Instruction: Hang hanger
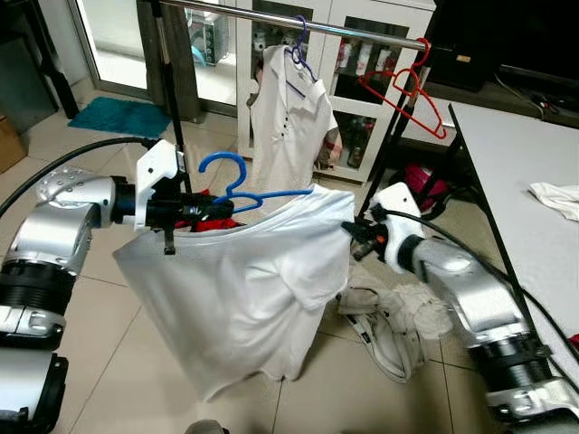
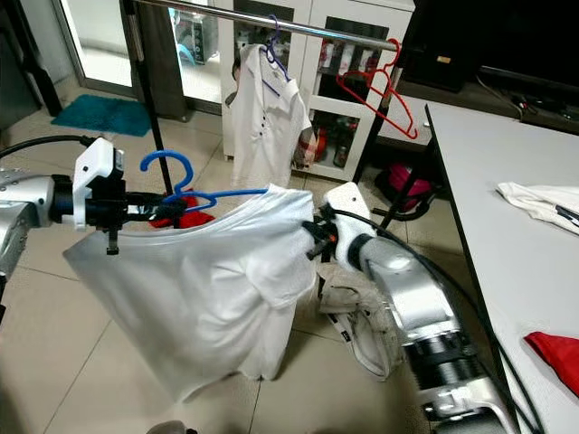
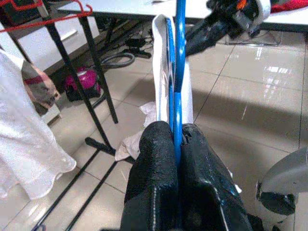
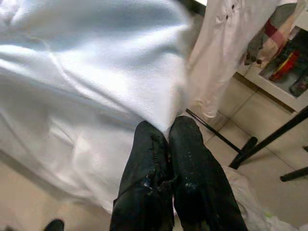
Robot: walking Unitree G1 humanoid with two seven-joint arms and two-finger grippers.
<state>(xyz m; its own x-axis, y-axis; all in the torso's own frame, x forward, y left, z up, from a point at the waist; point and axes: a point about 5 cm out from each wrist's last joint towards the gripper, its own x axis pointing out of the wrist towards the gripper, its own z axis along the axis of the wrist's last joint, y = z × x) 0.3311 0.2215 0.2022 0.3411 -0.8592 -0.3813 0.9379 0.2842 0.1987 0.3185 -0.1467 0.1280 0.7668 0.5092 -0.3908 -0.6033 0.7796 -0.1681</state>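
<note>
A blue hanger carries a white T-shirt that drapes down in front of me. My left gripper is shut on the hanger's bar, just below its hook; in the left wrist view the black fingers pinch the blue hanger. My right gripper is shut on the T-shirt's far shoulder edge, and the right wrist view shows the white T-shirt meeting the fingertips. The metal clothes rail runs overhead, behind and above the hanger.
On the rail hang a white polo shirt on a purple hanger and a bare red hanger. The rack's black legs stand behind. Clothes are heaped on the floor. A white table stands at the right.
</note>
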